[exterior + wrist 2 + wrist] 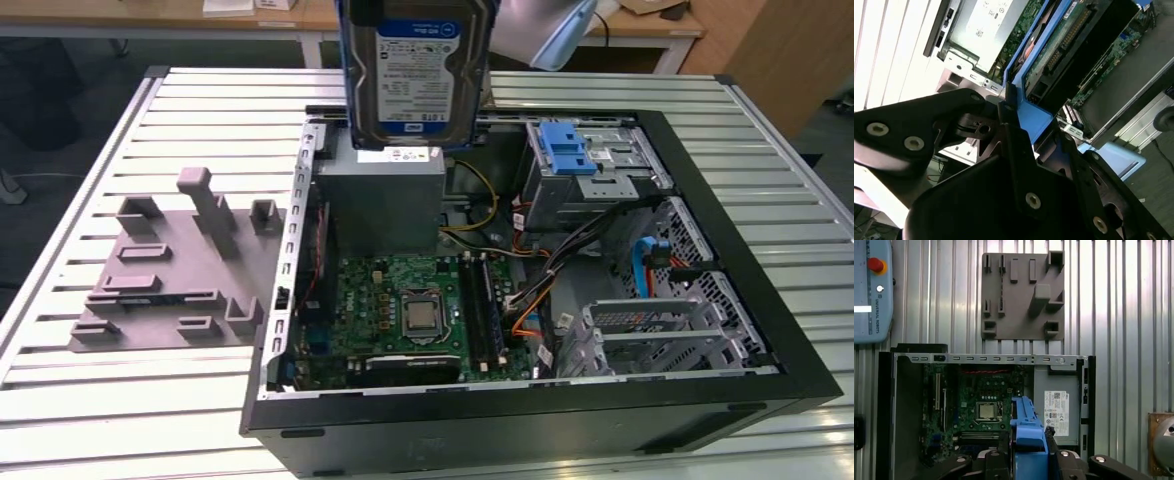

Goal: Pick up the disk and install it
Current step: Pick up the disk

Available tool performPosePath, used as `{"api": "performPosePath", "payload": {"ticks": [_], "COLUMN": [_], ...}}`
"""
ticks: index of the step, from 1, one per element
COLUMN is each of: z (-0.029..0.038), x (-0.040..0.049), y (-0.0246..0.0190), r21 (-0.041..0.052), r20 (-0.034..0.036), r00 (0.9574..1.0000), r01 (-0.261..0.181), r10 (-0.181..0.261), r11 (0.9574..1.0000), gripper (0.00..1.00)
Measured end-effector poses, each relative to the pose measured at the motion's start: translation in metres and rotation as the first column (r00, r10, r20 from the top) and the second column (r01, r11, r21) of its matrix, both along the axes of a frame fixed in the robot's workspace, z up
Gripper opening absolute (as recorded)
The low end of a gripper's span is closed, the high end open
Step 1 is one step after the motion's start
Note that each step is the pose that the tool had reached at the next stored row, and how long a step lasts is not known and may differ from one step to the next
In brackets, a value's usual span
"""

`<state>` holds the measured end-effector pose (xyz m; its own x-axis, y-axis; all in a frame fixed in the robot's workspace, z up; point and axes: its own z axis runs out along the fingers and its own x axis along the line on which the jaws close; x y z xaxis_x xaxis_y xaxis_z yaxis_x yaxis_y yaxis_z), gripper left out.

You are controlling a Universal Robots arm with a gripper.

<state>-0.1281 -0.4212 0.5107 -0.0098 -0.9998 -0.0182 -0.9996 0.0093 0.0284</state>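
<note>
- While the gripper [1028,442] clamps its blue end tab, the disk [416,70] hangs above the open computer case [534,425].
- Risk: a tab-only hold may let it swing and snag the cables [567,245] by the drive cage [587,160].

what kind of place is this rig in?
Likely a robotics lab bench: open PC case on a slatted metal table, grey fixture plate beside it, teach pendant on the table, gripper holding the disk above the case.

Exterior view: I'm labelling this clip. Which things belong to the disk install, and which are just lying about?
Job: the disk, held aloft by the gripper; open computer case; drive cage, probably.
Lying about: grey fixture plate; teach pendant.
</note>
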Motion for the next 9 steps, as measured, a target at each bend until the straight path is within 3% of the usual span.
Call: {"api": "performPosePath", "payload": {"ticks": [5,9], "z": [0.0000,0.0000], "x": [0.0166,0.0206], "y": [-0.0006,-0.0028], "r21": [0.0001,0.0001], "r20": [-0.0001,-0.0001], "r00": [1.0000,1.0000], "r01": [0.000,0.000], "r10": [0.000,0.000], "r11": [1.0000,1.0000], "gripper": [0.36,0.36]}}
